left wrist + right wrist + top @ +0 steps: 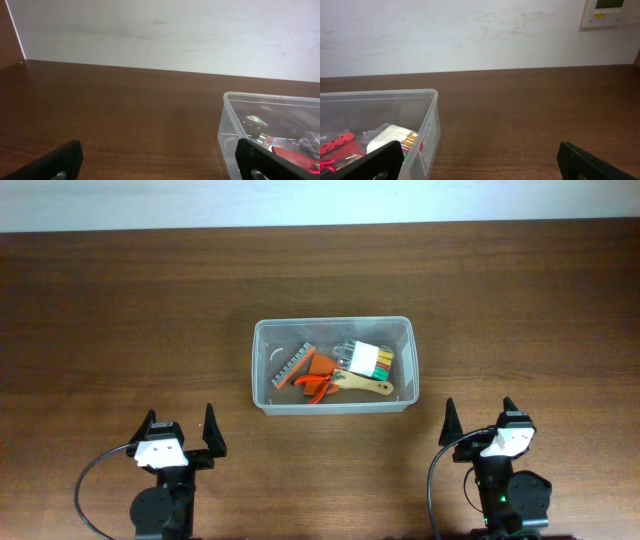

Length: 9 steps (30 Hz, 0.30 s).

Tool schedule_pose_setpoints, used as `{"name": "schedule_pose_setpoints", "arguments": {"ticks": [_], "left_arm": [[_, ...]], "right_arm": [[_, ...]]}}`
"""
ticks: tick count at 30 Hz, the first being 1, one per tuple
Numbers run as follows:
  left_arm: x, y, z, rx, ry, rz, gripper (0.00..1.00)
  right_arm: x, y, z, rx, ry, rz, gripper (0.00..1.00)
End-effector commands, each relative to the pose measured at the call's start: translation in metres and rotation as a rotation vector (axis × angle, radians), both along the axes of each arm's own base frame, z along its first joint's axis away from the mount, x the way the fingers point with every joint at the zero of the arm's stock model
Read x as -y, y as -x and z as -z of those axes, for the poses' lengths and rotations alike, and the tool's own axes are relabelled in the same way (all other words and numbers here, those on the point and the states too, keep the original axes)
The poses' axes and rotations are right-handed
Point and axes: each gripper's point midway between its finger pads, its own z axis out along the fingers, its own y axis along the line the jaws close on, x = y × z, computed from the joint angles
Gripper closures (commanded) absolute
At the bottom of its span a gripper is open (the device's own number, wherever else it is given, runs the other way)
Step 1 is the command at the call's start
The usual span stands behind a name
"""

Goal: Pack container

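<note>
The clear plastic container [262,370] stands at the table's middle. Inside lie red-handled pliers [316,387], a grey toothed strip [293,366], a packet of coloured bits [365,357] and a wooden-handled tool [368,385]. My left gripper [180,430] is open and empty, near the front left, apart from the container. My right gripper [480,420] is open and empty at the front right. The container's corner shows in the left wrist view [235,107] and in the right wrist view [427,120].
The brown wooden table [120,310] runs to a white wall at the back [160,35]. A wall panel [610,12] hangs at the upper right in the right wrist view.
</note>
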Motion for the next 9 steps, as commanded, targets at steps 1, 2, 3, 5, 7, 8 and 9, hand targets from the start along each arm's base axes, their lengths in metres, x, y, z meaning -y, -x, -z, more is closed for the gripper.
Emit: {"name": "schedule_pose_setpoints", "arguments": {"ticks": [1, 2, 3, 5, 7, 8, 9], "left_arm": [[-0.0011, 0.0003, -0.0004, 0.007, 0.012, -0.01, 0.01], [-0.0011, 0.0003, -0.0004, 0.007, 0.012, -0.01, 0.01], [-0.0011, 0.0003, -0.0004, 0.007, 0.012, -0.01, 0.01], [-0.0011, 0.0003, -0.0004, 0.007, 0.012, -0.01, 0.01], [-0.0011, 0.0003, -0.0004, 0.007, 0.012, -0.01, 0.01], [-0.0011, 0.0003, -0.0004, 0.007, 0.012, -0.01, 0.01], [-0.0011, 0.0003, -0.0004, 0.007, 0.012, -0.01, 0.01]], "right_arm": [[-0.0028, 0.0002, 0.0025, 0.0, -0.002, -0.012, 0.01], [-0.0028, 0.0002, 0.0025, 0.0, -0.002, -0.012, 0.01], [-0.0028, 0.0002, 0.0025, 0.0, -0.002, -0.012, 0.01], [-0.0028, 0.0002, 0.0025, 0.0, -0.002, -0.012, 0.01], [-0.0028, 0.0002, 0.0025, 0.0, -0.002, -0.012, 0.01], [-0.0028, 0.0002, 0.0025, 0.0, -0.002, -0.012, 0.01], [-0.0028, 0.0002, 0.0025, 0.0, -0.002, -0.012, 0.01]]}}
